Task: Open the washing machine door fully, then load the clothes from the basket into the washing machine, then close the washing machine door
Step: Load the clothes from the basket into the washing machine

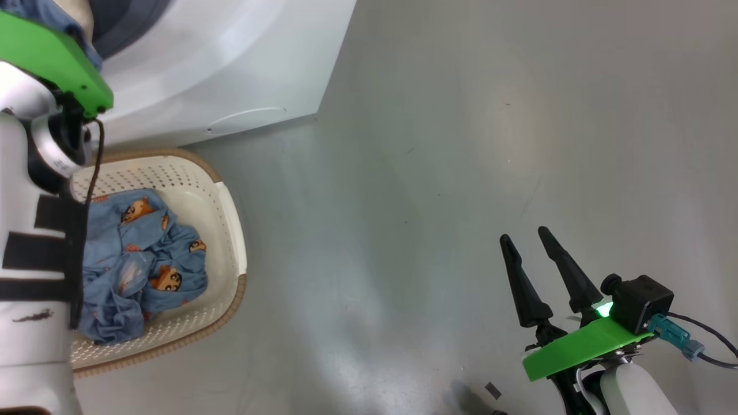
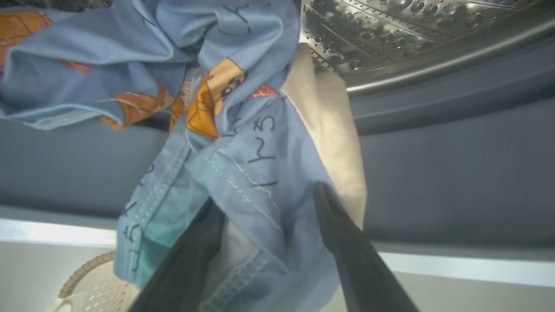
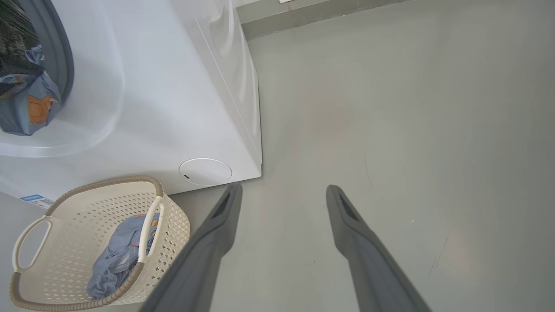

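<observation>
In the left wrist view my left gripper stands open at the mouth of the washing machine. One of the light blue printed clothes lies loose between and over its fingers. That garment trails over the grey gasket toward the steel drum. More blue clothes lie in the cream basket on the floor in front of the machine. My right gripper hovers open and empty over bare floor, far to the right. The washing machine door is out of view.
The basket stands against the machine's base, near the round cover and the blue label. Grey floor spreads wide to the right of the machine. A cable runs from the right wrist camera.
</observation>
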{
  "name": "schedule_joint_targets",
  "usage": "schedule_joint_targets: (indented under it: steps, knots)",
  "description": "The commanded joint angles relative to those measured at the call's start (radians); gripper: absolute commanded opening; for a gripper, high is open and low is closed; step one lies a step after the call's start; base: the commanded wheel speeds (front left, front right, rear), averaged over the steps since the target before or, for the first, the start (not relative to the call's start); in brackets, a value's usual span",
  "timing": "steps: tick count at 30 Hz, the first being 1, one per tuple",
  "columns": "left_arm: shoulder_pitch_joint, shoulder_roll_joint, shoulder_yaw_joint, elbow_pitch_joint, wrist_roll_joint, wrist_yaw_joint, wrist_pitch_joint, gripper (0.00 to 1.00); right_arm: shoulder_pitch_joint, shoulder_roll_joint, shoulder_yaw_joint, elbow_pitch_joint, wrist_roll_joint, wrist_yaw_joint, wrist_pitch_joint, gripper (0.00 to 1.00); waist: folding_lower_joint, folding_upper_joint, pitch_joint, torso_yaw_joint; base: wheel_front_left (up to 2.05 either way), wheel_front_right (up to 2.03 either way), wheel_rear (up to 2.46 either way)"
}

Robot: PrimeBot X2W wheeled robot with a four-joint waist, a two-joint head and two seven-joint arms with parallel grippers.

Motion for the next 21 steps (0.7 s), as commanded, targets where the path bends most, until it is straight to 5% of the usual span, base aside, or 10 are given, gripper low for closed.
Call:
schedule_joint_targets:
  steps: [1, 9, 12, 13, 15, 21]
  knots:
    - [-0.031, 0.030, 0.018, -0.017, -0.002, -0.002, -0.002, 1.00, 0.005, -0.013, 0.023, -0.018, 0.009, 0.002, -0.012, 1.00, 0.0000, 0.0000, 0.003, -0.004, 0.00, 0.00, 0.00]
    - [-0.071, 0.040, 0.001, 0.077, 0.015, -0.003, -0.039, 1.00, 0.006, -0.020, 0.034, -0.016, 0.015, 0.002, -0.012, 1.00, 0.0000, 0.0000, 0.014, -0.026, 0.00, 0.00, 0.00]
    - [-0.083, 0.044, -0.001, 0.108, 0.017, -0.004, -0.055, 0.49, 0.007, -0.022, 0.035, -0.016, 0.017, 0.002, -0.012, 1.00, 0.0000, 0.0000, 0.018, -0.031, 0.00, 0.00, 0.00]
    - [-0.088, 0.044, -0.003, 0.117, 0.019, -0.005, -0.061, 0.40, 0.007, -0.022, 0.034, -0.016, 0.018, 0.002, -0.012, 1.00, 0.0000, 0.0000, 0.020, -0.032, 0.00, 0.00, 0.00]
    - [-0.095, 0.047, -0.010, 0.129, 0.027, -0.005, -0.080, 0.00, 0.006, -0.021, 0.032, -0.016, 0.019, 0.002, -0.012, 1.00, 0.0000, 0.0000, 0.023, -0.033, 0.00, 0.00, 0.00]
    - [-0.113, 0.053, -0.036, 0.151, 0.049, -0.012, -0.120, 0.00, 0.005, -0.017, 0.024, -0.015, 0.020, 0.002, -0.012, 1.00, 0.0000, 0.0000, 0.027, -0.020, 0.00, 0.00, 0.00]
